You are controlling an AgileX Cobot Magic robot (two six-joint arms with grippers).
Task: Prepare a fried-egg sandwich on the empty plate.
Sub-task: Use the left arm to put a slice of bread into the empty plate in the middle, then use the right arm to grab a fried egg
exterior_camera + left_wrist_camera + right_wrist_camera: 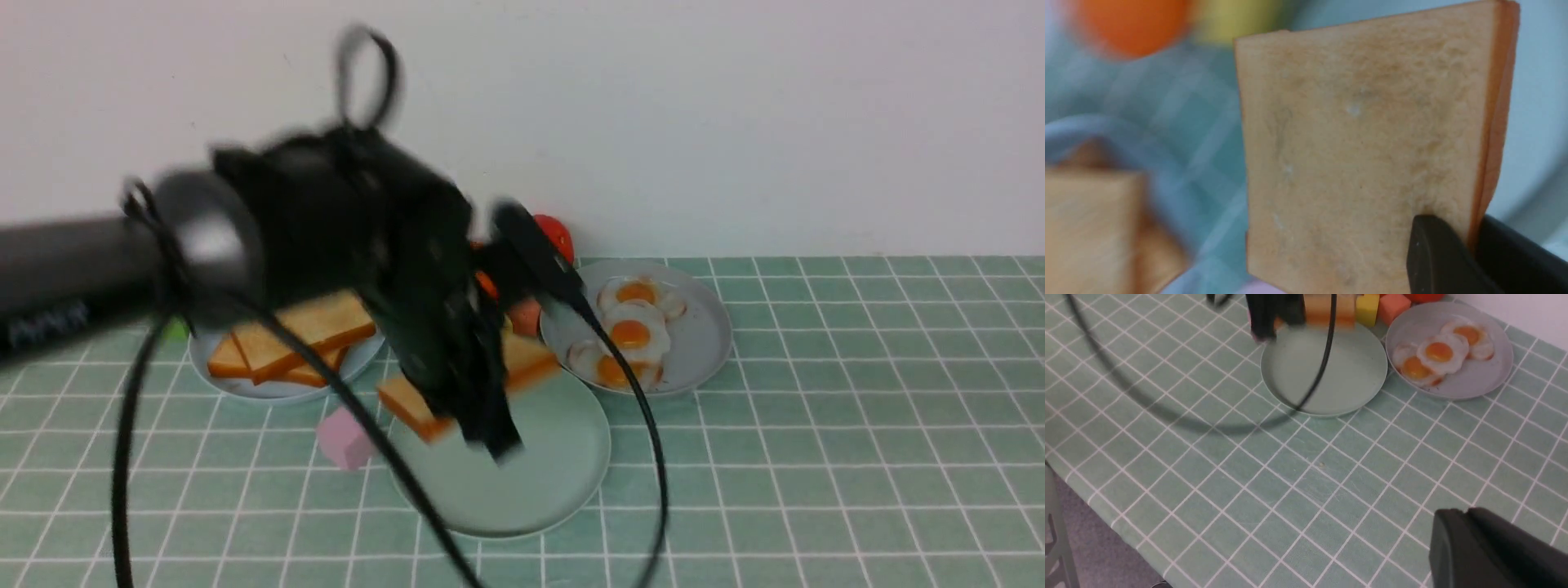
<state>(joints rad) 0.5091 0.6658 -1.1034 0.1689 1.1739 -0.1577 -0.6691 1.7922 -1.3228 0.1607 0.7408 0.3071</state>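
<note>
My left gripper (pixel 490 437) is shut on a square golden toast slice (pixel 535 359) and holds it tilted over the far left part of the pale teal-green plate (pixel 555 465). The arm is motion-blurred. In the left wrist view the fingers (pixel 1437 253) pinch the toast (pixel 1363 143) at its orange-brown crust. The plate (pixel 1347 375) is bare. No stacked sandwich shows. Three toy fried eggs (pixel 633 331) lie on a blue-grey plate (pixel 706 343) to the right. My right gripper (pixel 1466 512) is shut and empty, above the tablecloth on the near right, out of the front view.
More toast slices (pixel 302 331) lie on a blue-grey plate (pixel 269 388) at the left. A pink block (pixel 347 438) sits by the teal plate's left rim. A red tomato (pixel 555 233), a yellow block (pixel 1367 304) and an orange block (pixel 1392 306) lie behind. Black cables (pixel 645 425) hang over the plate.
</note>
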